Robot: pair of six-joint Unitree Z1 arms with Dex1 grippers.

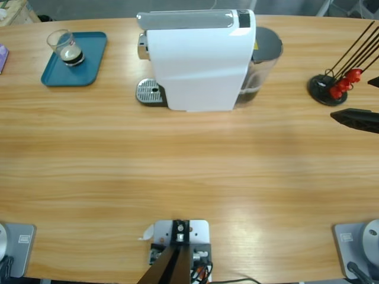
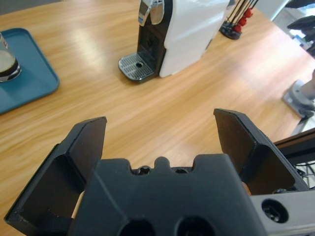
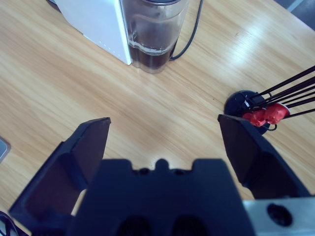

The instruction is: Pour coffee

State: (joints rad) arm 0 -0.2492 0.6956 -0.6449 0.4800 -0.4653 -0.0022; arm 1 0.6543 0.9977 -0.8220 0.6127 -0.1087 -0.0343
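On the wooden table (image 1: 189,165), both grippers' fingers are spread open over bare wood, the coffee (image 1: 71,54) on a blue tray (image 1: 89,65).

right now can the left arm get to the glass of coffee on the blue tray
Probably yes. The left gripper has its jaws open and empty, and only bare table lies between it and the glass of coffee standing on the blue tray, with the coffee machine off to the side.
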